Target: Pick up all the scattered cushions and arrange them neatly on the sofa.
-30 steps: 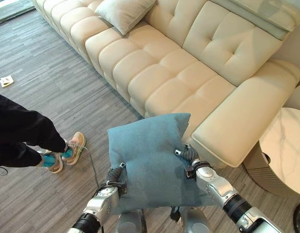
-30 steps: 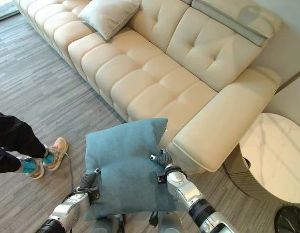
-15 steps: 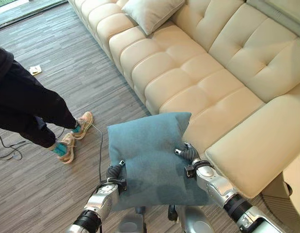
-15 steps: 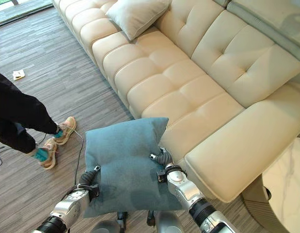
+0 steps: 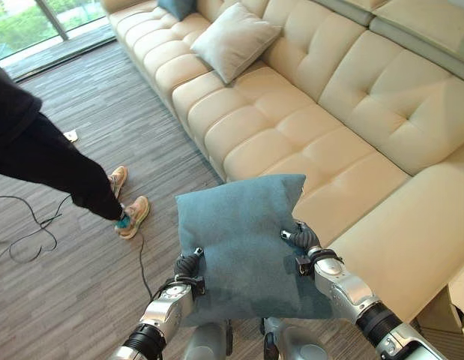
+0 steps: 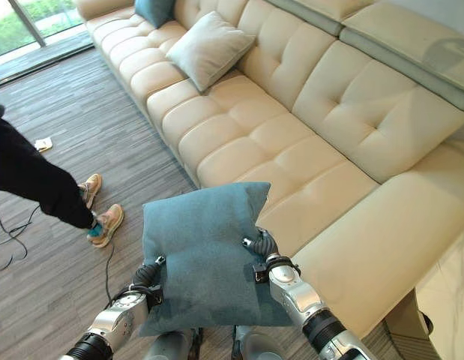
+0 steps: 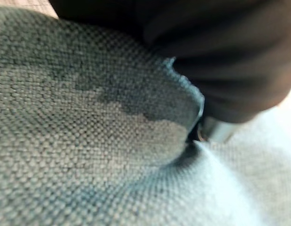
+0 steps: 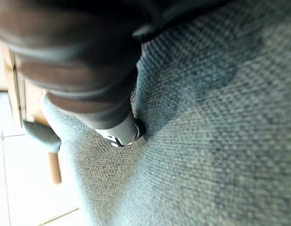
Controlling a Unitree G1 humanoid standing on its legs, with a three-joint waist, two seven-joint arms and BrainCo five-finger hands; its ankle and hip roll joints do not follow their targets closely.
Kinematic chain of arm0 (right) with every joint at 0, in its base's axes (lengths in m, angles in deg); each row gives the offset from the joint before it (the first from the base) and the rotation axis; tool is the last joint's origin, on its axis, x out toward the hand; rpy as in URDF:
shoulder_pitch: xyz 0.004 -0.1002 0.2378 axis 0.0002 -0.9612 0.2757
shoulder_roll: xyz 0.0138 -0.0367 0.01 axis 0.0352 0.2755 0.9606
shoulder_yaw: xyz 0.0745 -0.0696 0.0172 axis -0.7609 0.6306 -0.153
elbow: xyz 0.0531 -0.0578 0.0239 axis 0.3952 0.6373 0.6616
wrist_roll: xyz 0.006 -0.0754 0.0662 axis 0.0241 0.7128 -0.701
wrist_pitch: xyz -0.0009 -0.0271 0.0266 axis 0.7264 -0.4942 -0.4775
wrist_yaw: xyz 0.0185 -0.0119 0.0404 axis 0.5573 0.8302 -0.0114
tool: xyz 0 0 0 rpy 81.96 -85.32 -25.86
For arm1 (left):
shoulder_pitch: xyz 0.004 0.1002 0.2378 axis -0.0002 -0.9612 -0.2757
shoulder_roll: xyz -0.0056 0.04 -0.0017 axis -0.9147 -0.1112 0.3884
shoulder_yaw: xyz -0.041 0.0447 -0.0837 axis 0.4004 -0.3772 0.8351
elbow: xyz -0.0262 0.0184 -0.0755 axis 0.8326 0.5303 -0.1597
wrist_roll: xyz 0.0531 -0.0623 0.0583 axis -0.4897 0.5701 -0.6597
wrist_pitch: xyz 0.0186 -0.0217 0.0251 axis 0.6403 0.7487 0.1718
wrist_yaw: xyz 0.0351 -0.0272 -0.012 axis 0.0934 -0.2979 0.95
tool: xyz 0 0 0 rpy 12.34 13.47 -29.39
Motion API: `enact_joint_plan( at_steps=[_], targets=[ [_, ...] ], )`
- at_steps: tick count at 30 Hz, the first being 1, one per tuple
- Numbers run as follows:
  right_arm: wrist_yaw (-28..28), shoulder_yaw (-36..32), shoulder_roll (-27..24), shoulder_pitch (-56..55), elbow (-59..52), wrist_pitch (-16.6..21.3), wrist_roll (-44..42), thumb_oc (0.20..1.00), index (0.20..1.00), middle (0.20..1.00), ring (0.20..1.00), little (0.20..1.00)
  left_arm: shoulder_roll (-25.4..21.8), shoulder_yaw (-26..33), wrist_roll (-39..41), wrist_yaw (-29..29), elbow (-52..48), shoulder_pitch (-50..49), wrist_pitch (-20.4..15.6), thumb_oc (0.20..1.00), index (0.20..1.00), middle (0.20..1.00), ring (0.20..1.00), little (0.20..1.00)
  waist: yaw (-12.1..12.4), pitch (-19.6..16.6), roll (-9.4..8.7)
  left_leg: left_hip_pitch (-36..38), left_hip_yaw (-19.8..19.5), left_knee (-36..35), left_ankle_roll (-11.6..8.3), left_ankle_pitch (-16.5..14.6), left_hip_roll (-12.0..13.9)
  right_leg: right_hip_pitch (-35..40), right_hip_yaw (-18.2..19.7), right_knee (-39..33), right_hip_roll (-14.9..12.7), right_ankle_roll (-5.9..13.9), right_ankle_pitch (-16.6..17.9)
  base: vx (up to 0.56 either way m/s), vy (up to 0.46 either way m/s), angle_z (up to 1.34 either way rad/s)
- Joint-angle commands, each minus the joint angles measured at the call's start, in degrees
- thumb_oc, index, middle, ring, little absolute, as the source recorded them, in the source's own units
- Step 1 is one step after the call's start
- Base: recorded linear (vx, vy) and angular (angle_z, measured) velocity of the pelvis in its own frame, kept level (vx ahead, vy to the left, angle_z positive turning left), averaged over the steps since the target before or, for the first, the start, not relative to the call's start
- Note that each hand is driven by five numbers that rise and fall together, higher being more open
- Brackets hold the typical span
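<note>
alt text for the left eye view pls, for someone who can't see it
Both robot hands, left and right, hold a teal cushion by its sides, in front of a cream sofa. On the sofa lie a cream cushion and, farther along, another teal one. A person's legs stand on the grey floor to the left.

Cushion (image 5: 243, 244) before sofa (image 5: 321, 127)
</note>
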Motion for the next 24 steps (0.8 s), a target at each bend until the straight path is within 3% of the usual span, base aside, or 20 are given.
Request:
enact_joint_plan(
  at_steps=[1,2,5,9,12,14,15,20,22,24],
  targets=[
    [-5.1,5.02,8.5,1.01,-5.11,2.59,0.97,0.2,0.2,0.2,0.2,0.2,6.3,-3.18,-2.21,-4.64,-7.29,4.74,-3.88,0.2,0.2,0.2,0.2,0.2,-0.91,-2.73,0.12,0.7,-0.14,-2.45,1.32,4.6,-1.38,5.12,2.77,2.6,-0.21,6.06,-12.35,0.29,0.199,-1.01],
    [-5.21,4.55,8.29,1.19,-4.81,2.33,1.15,0.2,0.2,0.2,0.2,0.2,6.24,-3.05,-2.14,-4.61,-7.46,4.61,-3.95,0.2,0.2,0.2,0.2,0.2,-0.62,-3.1,0.62,1.11,-0.39,-2.45,1.07,5.84,-1.46,6.76,4.88,2.34,0.09,6.44,-12.68,0.33,0.229,-0.98],
    [-5.48,4.47,8.3,1.08,-4.95,1.85,1.84,0.2,0.2,0.2,0.2,0.2,6.3,-3.17,-1.39,-4.36,-7.47,4.22,-4.24,0.2,0.2,0.2,0.2,0.2,-0.72,-3.9,1.02,2.09,0.22,-2.45,1.79,5.31,-1.39,7.65,6.98,2.87,-0.33,6.98,-13.39,0.35,0.295,-1.03],
    [-5.84,4.72,9.62,2.28,-3.85,1.03,2.88,0.2,0.2,0.2,0.2,0.2,6.09,-3.69,-1.03,-3.98,-6.08,5.45,-4.26,0.2,0.2,0.2,0.2,0.2,0.02,-4.56,0.16,5.08,7.49,-2.45,4.3,3.05,-1.2,4.07,9.18,11.22,-2.72,9.56,-14.83,0.29,0.301,-1.03],
    [-5.94,4.93,10.97,2.55,-3.52,0.88,3.28,0.2,0.2,0.2,0.2,0.2,5.14,-3.11,-0.38,-3.53,-6.44,5.21,-4.26,0.2,0.2,0.2,0.2,0.2,0.89,-3.6,-0.25,7.05,12.13,-2.45,5.51,0.96,-0.15,-1.04,3.84,19.57,-4.8,10.77,-14.67,0.14,0.168,-0.98],
    [-5.86,4.98,11.26,2.4,-3.5,0.8,3.18,0.2,0.2,0.2,0.2,0.2,4.94,-2.95,-0.48,-3.56,-6.52,5.18,-4.13,0.2,0.2,0.2,0.2,0.2,0.99,-3.37,-0.44,7.69,13.06,-2.45,5.64,0.43,-0.09,-2.02,2.24,20.38,-5.32,11.01,-14.31,0.09,0.082,-0.91],
    [-5.74,4.85,11.68,2.49,-3.47,0.76,2.94,0.2,0.2,0.2,0.2,0.2,4.6,-3.03,-0.82,-3.8,-6.02,5.63,-3.87,0.2,0.2,0.2,0.2,0.2,0.77,-2.66,-1.02,8.7,15.73,-2.45,5.63,-0.8,0.2,-3.75,0.22,17.76,-5.4,11.23,-12.28,0.09,0.064,-0.53],
    [-5.17,4.77,11.88,3.52,-3.63,1.45,2.46,0.2,0.2,0.2,0.2,0.2,4.62,-2.22,-1.16,-3.86,-5.74,6.88,-3.82,0.2,0.2,0.2,0.2,0.2,0.14,-1.87,-1.74,10.01,20.6,-2.45,5.4,-2.33,-0.41,-7.44,-3.5,5.99,-3.24,11.27,-5.88,0.12,0.03,-0.57],
    [-5.17,4.91,11.92,3.43,-3.71,1.64,2.5,0.2,0.2,0.2,0.2,0.2,4.86,-1.81,-1.53,-4.01,-5.98,6.86,-3.84,0.2,0.2,0.2,0.2,0.2,-0.29,-1.88,-1.75,11.86,21.42,-2.45,5.04,-3.49,-0.72,-7.82,-5.42,3.39,-2.5,11.84,-4.79,0.24,-0.021,-0.35],
    [-5.11,4.77,12.01,3.61,-3.78,1.82,2.85,0.2,0.2,0.2,0.2,0.2,4.95,-0.93,-1.89,-4.15,-6.04,6.79,-3.84,0.2,0.2,0.2,0.2,0.2,-0.01,-2.06,-1.84,13.5,22.59,-2.45,4.71,-4.6,-0.85,-7.36,-10.8,0.24,-2.81,12.56,-3.73,0.27,-0.074,-0.3]
  ],
)
